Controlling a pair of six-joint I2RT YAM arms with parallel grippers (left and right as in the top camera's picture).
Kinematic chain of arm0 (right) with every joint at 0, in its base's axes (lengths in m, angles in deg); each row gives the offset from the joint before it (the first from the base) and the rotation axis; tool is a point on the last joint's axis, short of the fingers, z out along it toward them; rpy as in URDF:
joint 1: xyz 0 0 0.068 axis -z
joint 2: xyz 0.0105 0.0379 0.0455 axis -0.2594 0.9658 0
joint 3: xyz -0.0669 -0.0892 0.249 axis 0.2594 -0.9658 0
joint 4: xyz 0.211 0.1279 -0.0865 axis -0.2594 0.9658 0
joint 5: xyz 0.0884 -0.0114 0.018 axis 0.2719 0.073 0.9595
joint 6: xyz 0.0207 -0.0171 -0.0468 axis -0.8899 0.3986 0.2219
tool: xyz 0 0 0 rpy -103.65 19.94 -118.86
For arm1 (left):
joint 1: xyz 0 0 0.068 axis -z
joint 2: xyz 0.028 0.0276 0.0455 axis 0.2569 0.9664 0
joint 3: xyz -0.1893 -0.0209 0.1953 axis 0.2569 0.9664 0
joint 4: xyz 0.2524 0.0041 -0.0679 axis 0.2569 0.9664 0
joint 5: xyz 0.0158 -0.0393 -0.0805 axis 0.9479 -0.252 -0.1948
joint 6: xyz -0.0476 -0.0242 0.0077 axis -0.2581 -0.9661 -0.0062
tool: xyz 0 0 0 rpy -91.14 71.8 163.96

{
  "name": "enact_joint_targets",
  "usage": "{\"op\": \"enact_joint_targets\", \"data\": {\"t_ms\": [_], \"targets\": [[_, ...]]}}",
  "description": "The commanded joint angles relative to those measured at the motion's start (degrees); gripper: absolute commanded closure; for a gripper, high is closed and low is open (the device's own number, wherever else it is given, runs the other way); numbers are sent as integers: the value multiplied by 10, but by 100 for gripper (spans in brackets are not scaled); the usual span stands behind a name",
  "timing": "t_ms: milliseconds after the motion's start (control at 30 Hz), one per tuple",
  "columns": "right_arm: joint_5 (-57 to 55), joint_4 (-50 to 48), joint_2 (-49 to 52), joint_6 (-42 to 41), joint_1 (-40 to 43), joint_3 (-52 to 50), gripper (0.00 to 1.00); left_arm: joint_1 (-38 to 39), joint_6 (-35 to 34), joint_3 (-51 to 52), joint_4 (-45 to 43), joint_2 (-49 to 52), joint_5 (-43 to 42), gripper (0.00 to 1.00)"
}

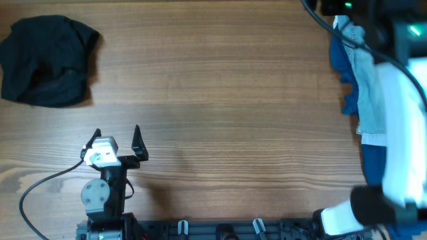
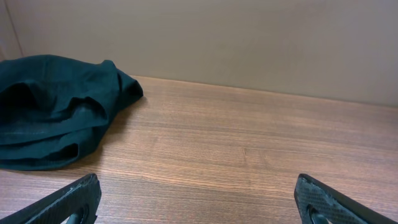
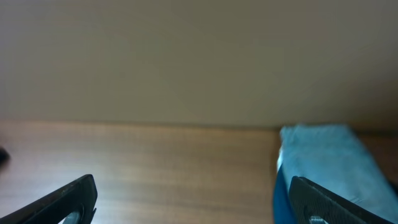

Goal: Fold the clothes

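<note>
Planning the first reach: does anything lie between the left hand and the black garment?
Nothing visible does. The open left hand sits short of the crumpled black garment at the far left corner; only bare table shows between them.

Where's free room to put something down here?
The middle of the table is bare, from the black garment far left to the blue clothes at right. Crowded: the right edge, with those clothes and the right arm.

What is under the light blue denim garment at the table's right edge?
A royal blue cloth peeks out from under the denim garment; how far it runs beneath is covered.
</note>
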Motion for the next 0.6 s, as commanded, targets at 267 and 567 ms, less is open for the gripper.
{"op": "enact_joint_targets", "data": {"t_ms": [267, 567], "targets": [[-36, -138, -330, 3, -1, -301, 0, 3, 7, 3, 2, -7, -7, 0], [-35, -243, -598, -55, -1, -647, 0, 3, 7, 3, 2, -7, -7, 0]]}}
